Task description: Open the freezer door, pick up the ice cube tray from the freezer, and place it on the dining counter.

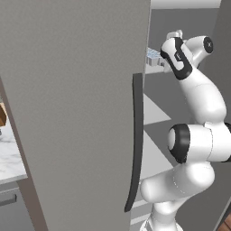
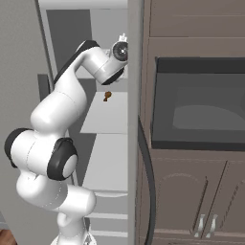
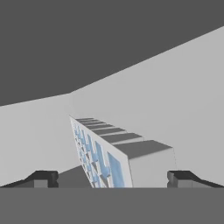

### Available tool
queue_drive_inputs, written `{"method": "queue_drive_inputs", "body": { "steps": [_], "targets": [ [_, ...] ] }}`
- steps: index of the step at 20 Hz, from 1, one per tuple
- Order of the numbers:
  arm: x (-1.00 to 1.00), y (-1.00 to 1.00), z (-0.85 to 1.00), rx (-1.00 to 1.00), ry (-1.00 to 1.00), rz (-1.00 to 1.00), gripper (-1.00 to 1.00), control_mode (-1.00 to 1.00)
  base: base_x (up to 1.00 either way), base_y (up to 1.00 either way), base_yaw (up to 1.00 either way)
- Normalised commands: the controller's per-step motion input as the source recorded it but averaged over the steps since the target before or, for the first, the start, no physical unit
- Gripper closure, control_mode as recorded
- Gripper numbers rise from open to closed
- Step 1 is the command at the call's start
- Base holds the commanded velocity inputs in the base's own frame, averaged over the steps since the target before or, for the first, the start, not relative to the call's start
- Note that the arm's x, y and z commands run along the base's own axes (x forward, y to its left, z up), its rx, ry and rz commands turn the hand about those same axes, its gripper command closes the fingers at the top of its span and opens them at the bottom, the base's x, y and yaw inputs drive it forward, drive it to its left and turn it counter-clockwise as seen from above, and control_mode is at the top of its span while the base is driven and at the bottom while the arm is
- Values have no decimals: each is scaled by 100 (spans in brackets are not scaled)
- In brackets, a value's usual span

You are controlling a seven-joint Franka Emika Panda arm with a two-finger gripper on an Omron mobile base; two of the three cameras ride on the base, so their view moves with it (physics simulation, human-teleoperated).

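The freezer door (image 1: 76, 108) stands swung open at my left, its long dark handle (image 1: 136, 144) along its right edge. My arm reaches past it into the freezer compartment. The ice cube tray (image 3: 109, 148), pale grey with blue-tinted square cups, lies on a white shelf right in front of the hand and runs away from it. The same ice cube tray (image 1: 153, 56) peeks out on an upper shelf beside the wrist. My gripper (image 3: 112, 177) is open, one fingertip (image 3: 43, 178) on each side of the tray's near end, not touching it. The dining counter is out of view.
White freezer shelves (image 2: 107, 115) step down below the arm, one bearing a small brown item (image 2: 107, 95). A second grey door edge with a dark handle (image 2: 146, 177) stands right of the opening. Brown cabinets and a dark oven (image 2: 196, 105) lie further right. A marble worktop (image 1: 9, 153) sits at far left.
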Motion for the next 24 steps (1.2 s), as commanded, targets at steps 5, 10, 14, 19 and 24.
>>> {"method": "queue_drive_inputs", "body": {
  "steps": [5, 10, 14, 19, 24],
  "targets": [
    [0, 0, 0, 0, 0, 0, -100, -100, 0, 0, 0],
    [0, 0, 0, 0, 0, 0, -100, -100, 0, 0, 0],
    [0, 0, 0, 0, 0, 0, -100, -100, 0, 0, 0],
    [0, 0, 0, 0, 0, 0, 100, -100, 0, 0, 0],
    [0, 0, 0, 0, 0, 0, 100, -100, 0, 0, 0]
  ]
}}
